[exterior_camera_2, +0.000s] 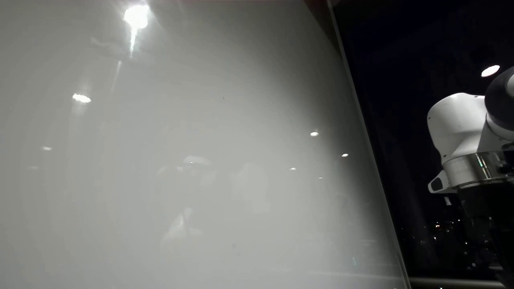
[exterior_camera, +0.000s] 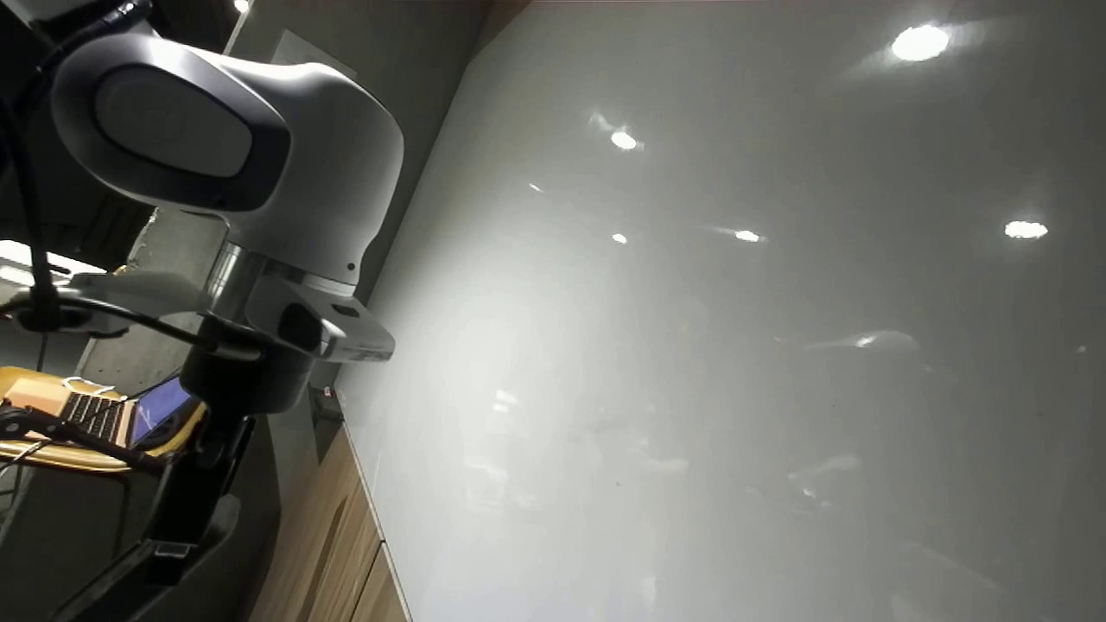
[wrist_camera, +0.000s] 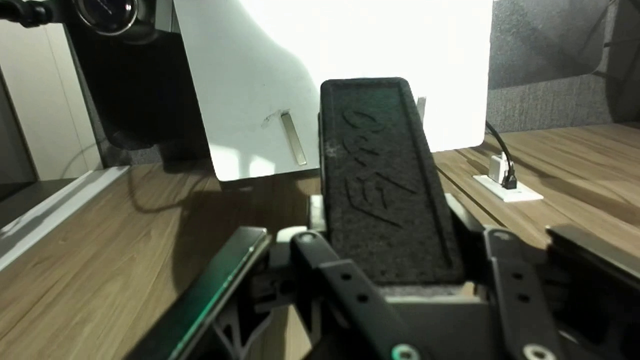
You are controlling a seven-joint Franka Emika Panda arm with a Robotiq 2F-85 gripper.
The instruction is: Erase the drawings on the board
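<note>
At the left in an exterior view, the arm (exterior_camera: 320, 164) is seen beside the left edge of the board (exterior_camera: 743, 302), and no contact with it can be made out. Farther right, across the white face, no drawing can be picked out: only reflected lights (exterior_camera: 1026, 230) are shown, with a tiny dark speck (exterior_camera: 618, 484) well in from the board's left corner. In an exterior view, a small dot (exterior_camera_2: 223, 98) is likewise shown well in from the right edge, beyond which the arm is seen. In the wrist view, a white panel (wrist_camera: 300, 45) is partly covered by a dark felt eraser (wrist_camera: 377, 170), which is pinched by the hand (wrist_camera: 387, 215). The drawings are judged wiped away or nearly so, though faint lines could be lost among the reflected lights; a last check and the setting down of the eraser are judged to be left
</note>
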